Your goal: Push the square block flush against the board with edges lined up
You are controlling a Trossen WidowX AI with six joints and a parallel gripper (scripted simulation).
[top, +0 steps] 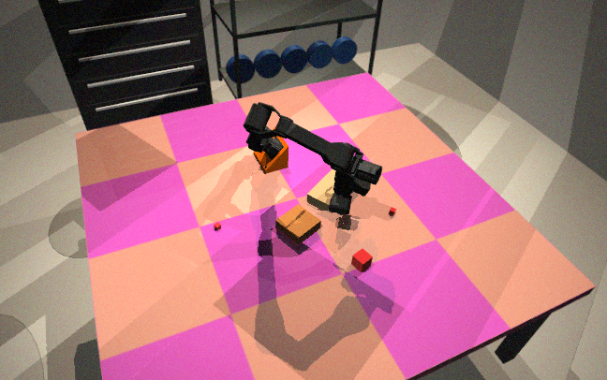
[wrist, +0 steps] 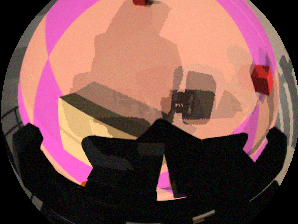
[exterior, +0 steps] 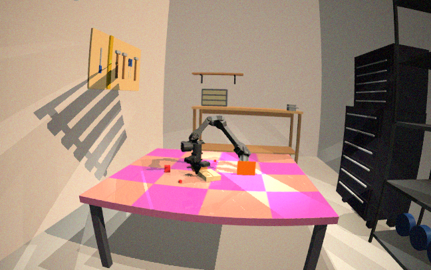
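The square block (top: 299,226) is orange-brown and lies flat on the checkered table in the top view. I cannot make it out in the exterior view or the wrist view. The pale yellow board (top: 318,191) (exterior: 211,175) (wrist: 75,131) lies flat behind and to the right of the block in the top view, with a gap between them. The arm hides part of the board. My gripper (top: 339,211) (exterior: 197,171) (wrist: 159,122) is shut and empty, pointing down low at the board's right end in the top view. Whether it touches the board is unclear.
A red cube (top: 362,260) (exterior: 167,168) (wrist: 261,80) stands in front of the gripper in the top view. A tiny red cube (top: 392,211) (exterior: 180,181) lies right of it, another (top: 217,226) (exterior: 215,161) far left. An orange angled part (top: 278,161) (exterior: 246,168) stands by the arm's base.
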